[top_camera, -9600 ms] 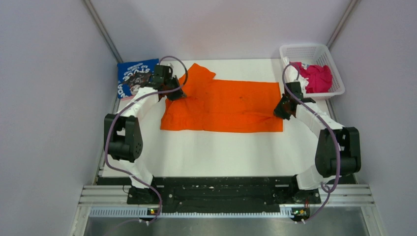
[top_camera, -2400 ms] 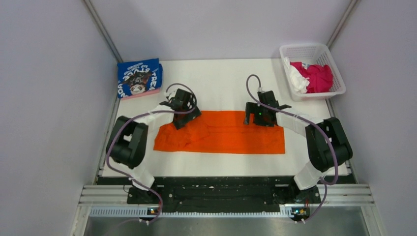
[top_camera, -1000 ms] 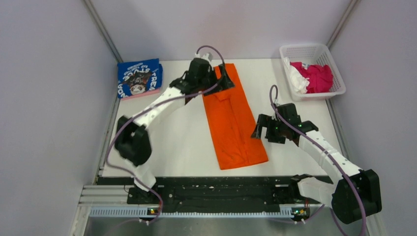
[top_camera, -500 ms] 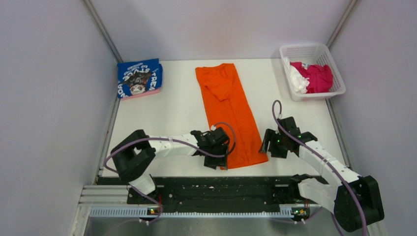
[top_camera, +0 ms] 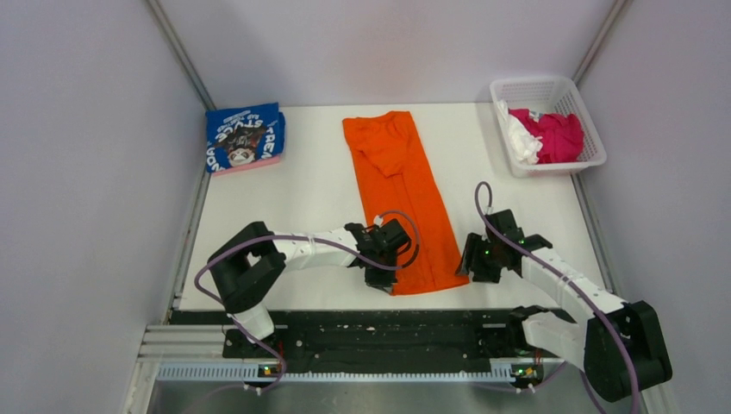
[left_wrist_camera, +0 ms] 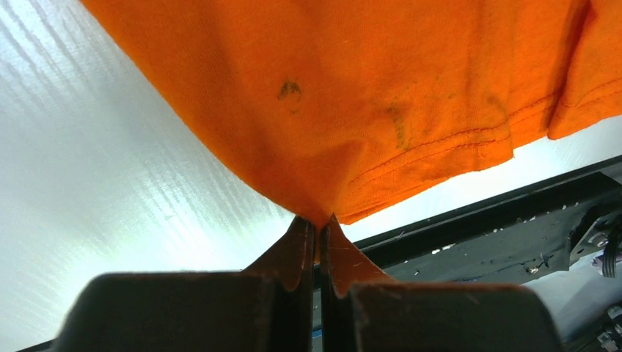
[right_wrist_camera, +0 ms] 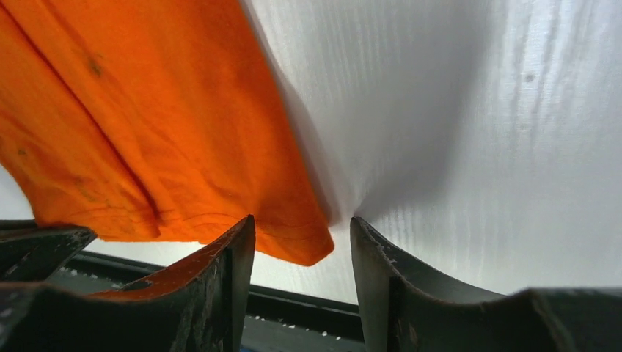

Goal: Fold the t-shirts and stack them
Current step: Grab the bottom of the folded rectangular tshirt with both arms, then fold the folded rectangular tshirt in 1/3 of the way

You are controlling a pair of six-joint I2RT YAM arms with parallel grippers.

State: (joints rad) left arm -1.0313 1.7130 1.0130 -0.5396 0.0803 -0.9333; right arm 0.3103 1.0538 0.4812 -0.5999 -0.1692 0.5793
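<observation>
Orange t-shirt (top_camera: 405, 194), blue t-shirt (top_camera: 245, 138), one each; your low left gripper (left_wrist_camera: 317, 231) pinches orange hem, right gripper (right_wrist_camera: 301, 227) straddles corner, jaws apart.

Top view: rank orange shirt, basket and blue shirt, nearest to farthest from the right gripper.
1. Orange shirt, its near corner beside the right gripper.
2. Basket, far right corner.
3. Blue shirt, far left corner.

Long t-shirt (top_camera: 405, 198) lies mid-worktop (top_camera: 293, 198) running far to near, left claw (top_camera: 384, 279) at its near-left corner, right claw (top_camera: 467, 266) at its near-right corner, folded t-shirt (top_camera: 245, 138) far-left, basket (top_camera: 552, 85) far-right with loose t-shirts (top_camera: 556, 136) in it.
</observation>
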